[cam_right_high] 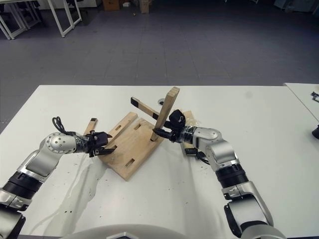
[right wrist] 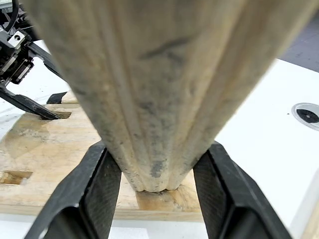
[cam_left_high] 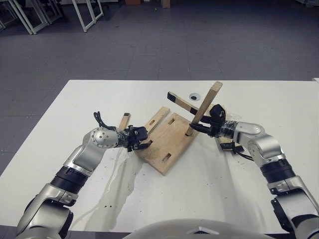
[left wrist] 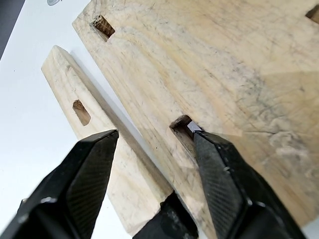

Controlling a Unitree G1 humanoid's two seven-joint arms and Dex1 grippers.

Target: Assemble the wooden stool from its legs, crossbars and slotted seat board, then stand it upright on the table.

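While tight around leg (cam_left_high: pixel 205 102), right hand (cam_left_high: pixel 201 128) half across its foot; left hand (cam_left_high: pixel 146 138) spread at slot (left wrist: pixel 182 122) in seat board (cam_left_high: pixel 172 147).

A white table on a grey-tiled workshop floor

The white table (cam_left_high: pixel 45 114) spans the foreground, with a round cable grommet (cam_left_high: pixel 194 96) set in near its far edge. Beyond it the grey floor (cam_left_high: pixel 164 40) runs back to white metal frames (cam_left_high: pixel 87 12) at the far left and a cardboard box (cam_right_high: pixel 110 4). A second white table (cam_right_high: pixel 304 99) stands just off the right edge.
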